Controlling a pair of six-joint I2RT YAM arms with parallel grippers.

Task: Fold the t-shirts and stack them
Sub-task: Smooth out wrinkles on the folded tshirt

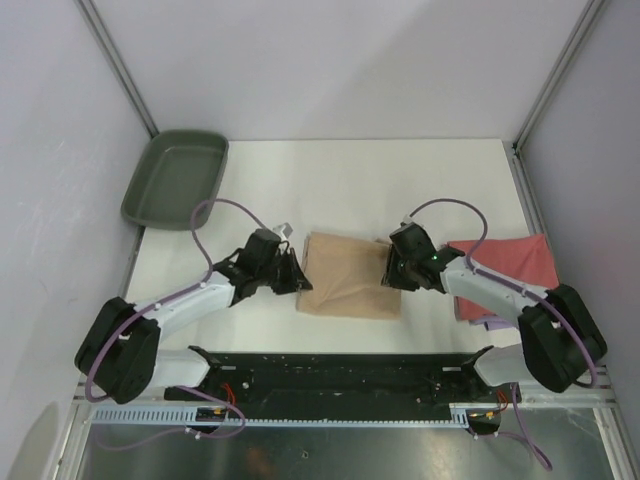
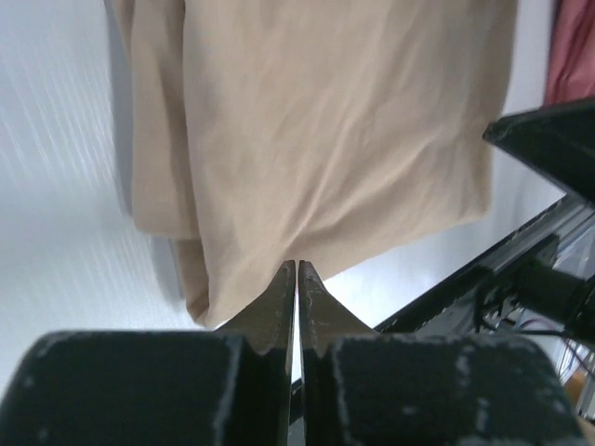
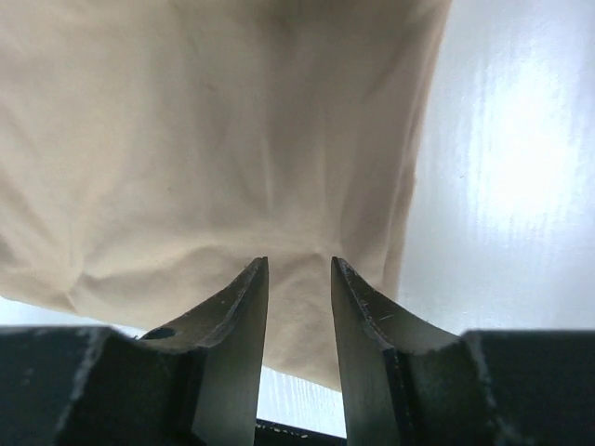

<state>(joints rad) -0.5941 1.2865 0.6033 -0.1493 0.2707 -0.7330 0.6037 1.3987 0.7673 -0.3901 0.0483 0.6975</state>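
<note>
Two pincers at creased tan shirt (image 1: 345,278), left pincer (image 2: 296,268) together at its hem, right pincer (image 3: 299,265) apart astride it, coral shirt (image 1: 515,260) behind right.

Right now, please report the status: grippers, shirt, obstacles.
Left gripper shut at edge of tan folded cloth shirt. Right gripper open over it. Nothing in the way.

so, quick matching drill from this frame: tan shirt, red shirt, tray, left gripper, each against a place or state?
Things:
1. tan t-shirt
2. coral-red t-shirt
3. green tray
4. left gripper

Places or states:
A. far left corner
B. folded, in the centre
C. lying at the right side
D. fingers closed together

Pairs: 1-B, 2-C, 3-A, 4-D
</note>
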